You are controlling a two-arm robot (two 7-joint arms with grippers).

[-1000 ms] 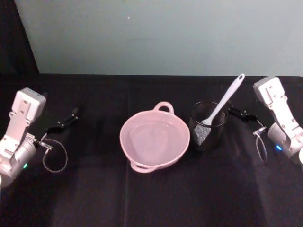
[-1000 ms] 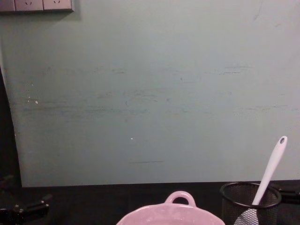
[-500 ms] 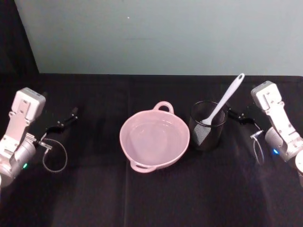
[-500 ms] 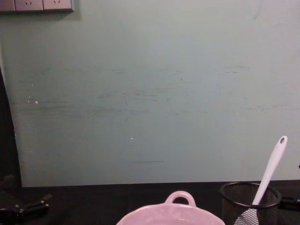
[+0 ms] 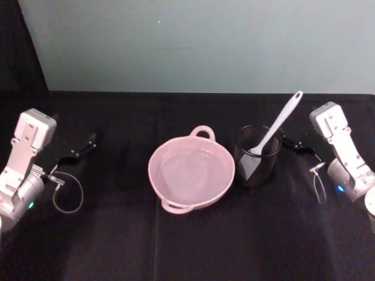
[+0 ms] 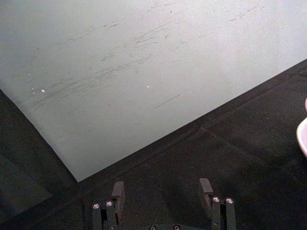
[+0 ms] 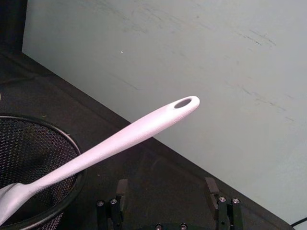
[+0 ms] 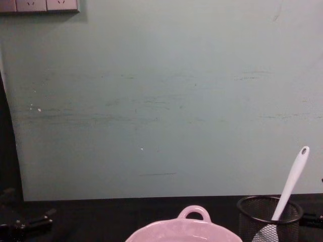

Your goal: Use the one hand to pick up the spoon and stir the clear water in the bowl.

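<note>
The spoon (image 5: 275, 127) is standing blade-down in the black mesh cup (image 5: 256, 156), handle leaning up and to the right, hole end well above the rim. The cup sits just right of the pink bowl (image 5: 191, 172), almost touching it, and the water (image 5: 188, 172) in the bowl looks flat.

Compared with a second ago, the right gripper (image 5: 293, 142) has barely moved and still sits just right of the cup, close to the handle but not on it. Its fingers (image 7: 121, 189) are spread apart with nothing between them, and the handle runs ahead of them.

The left gripper (image 5: 79, 149) hasn't moved, parked far left over the black table (image 5: 176, 246), fingers (image 6: 117, 191) apart too.

Lots of bare cloth near and left of the bowl; the far edge meets a pale wall (image 5: 193, 41).
</note>
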